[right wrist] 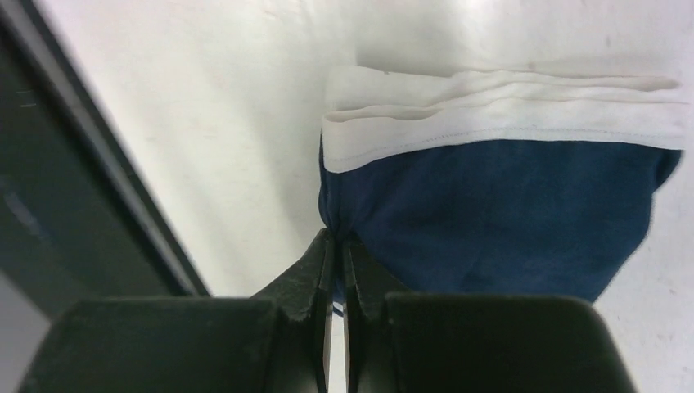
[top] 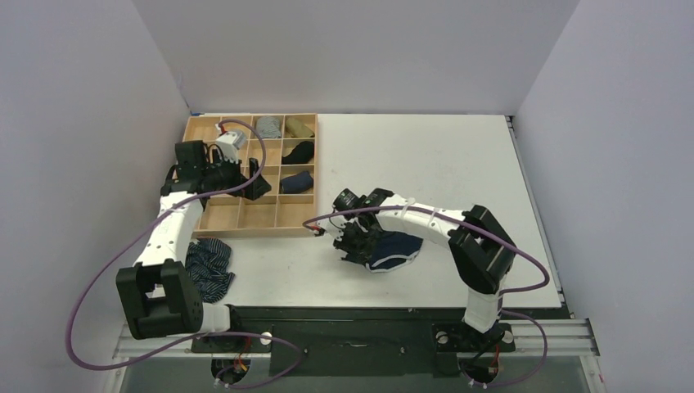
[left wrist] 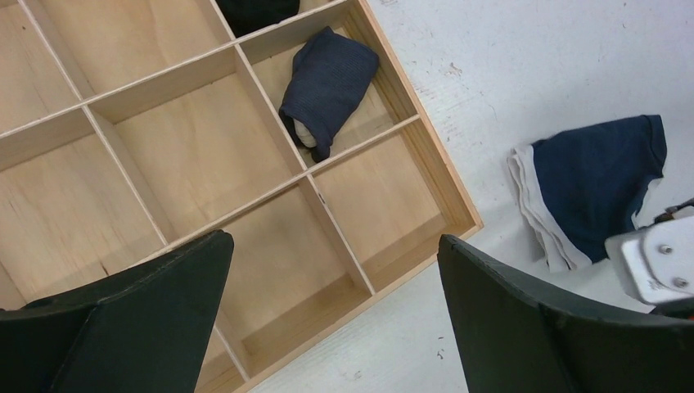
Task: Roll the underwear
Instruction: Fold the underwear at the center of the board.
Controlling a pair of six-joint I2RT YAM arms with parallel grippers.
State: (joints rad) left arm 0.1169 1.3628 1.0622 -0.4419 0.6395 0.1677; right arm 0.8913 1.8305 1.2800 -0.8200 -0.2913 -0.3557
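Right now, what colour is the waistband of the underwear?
White. The waistband of the navy underwear shows best in the right wrist view.

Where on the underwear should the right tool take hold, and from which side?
The underwear lies flat and folded, so only its edges offer a lip. Probably pinch the navy side edge below the white waistband, coming in low from that side; the right tool is shut there.

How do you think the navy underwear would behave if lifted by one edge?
Probably floppy: the underwear lies in soft folded layers, so it would likely drape and unfold. Thin, flat cloth suggests little weight; it should not roll.
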